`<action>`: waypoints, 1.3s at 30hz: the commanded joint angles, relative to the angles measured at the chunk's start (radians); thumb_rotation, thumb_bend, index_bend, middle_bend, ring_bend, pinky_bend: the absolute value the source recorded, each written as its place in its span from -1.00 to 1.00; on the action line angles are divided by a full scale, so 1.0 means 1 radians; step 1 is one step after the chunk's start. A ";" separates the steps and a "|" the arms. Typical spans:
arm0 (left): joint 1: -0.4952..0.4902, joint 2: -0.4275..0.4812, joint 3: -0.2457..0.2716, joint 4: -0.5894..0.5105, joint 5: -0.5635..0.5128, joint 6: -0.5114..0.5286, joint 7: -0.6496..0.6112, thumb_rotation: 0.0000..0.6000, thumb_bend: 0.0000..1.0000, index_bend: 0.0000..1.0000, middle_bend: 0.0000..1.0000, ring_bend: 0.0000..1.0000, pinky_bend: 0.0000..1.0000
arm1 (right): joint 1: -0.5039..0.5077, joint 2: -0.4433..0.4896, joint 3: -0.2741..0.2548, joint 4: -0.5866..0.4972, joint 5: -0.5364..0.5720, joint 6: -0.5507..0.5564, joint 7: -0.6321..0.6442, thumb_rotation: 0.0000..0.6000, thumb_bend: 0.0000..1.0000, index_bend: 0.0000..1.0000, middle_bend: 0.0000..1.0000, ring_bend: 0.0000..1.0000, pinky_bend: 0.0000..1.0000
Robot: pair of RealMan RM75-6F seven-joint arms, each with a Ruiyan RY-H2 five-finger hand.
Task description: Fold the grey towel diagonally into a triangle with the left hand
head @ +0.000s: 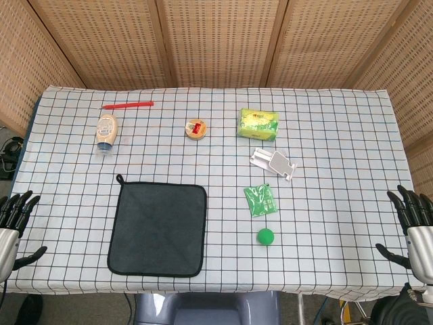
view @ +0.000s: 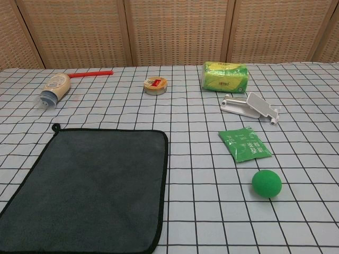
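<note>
So nothing's started yet on my end. Towel (head: 158,228) is lying flat and fully unfolded on the bench (head: 338,135), near the front edge and left of centre, with its little hanging loop at the far-left corner. No crease in it, so the fold is still all to do.

Left robot hand (head: 15,223) hangs off the bench's left edge, fingers spread, holding nothing. Right robot hand (head: 414,227) is the same story off the right edge, spread and empty. Neither shows in the chest view.

Next move, as I see it: bring the left one in over the cloth, pinch one corner, lift it and carry it across to the opposite corner so the edges line up into a triangle. The near-left corner looks like the easiest reach, going to the far-right one.

Room-wise it's pretty friendly. Bottle (head: 106,131) and red stick (head: 128,105) sit well back beyond the towel, the small tin (head: 196,128) too. Green packet (head: 260,201) and ball (head: 265,236) are off to the right, apart from the towel's right edge, so a corner landing there should miss them. Only thing I'd watch is the front edge: the towel sits close to it, so a sloppy pinch could drag it off.
</note>
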 commanded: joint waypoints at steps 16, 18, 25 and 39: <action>-0.141 -0.038 -0.057 0.018 -0.074 -0.211 -0.029 1.00 -1.00 -1.00 -1.00 -1.00 -1.00 | 0.006 -0.003 0.007 0.005 0.020 -0.012 -0.001 1.00 -1.00 -0.93 -1.00 -1.00 -1.00; -0.207 -0.055 -0.083 0.038 -0.070 -0.286 -0.070 1.00 -1.00 -0.98 -1.00 -1.00 -1.00 | 0.008 -0.005 0.011 0.007 0.030 -0.015 -0.003 1.00 -1.00 -0.93 -1.00 -1.00 -1.00; -0.465 -0.183 -0.168 0.191 -0.098 -0.573 -0.093 1.00 -0.75 -0.63 -1.00 -1.00 -1.00 | 0.012 -0.010 0.029 0.022 0.085 -0.030 -0.014 1.00 -1.00 -0.93 -1.00 -1.00 -1.00; -0.793 -0.542 -0.245 0.519 -0.270 -0.864 0.061 1.00 -0.22 -0.31 -1.00 -1.00 -1.00 | 0.031 -0.019 0.067 0.064 0.211 -0.086 -0.016 1.00 -1.00 -0.93 -1.00 -1.00 -1.00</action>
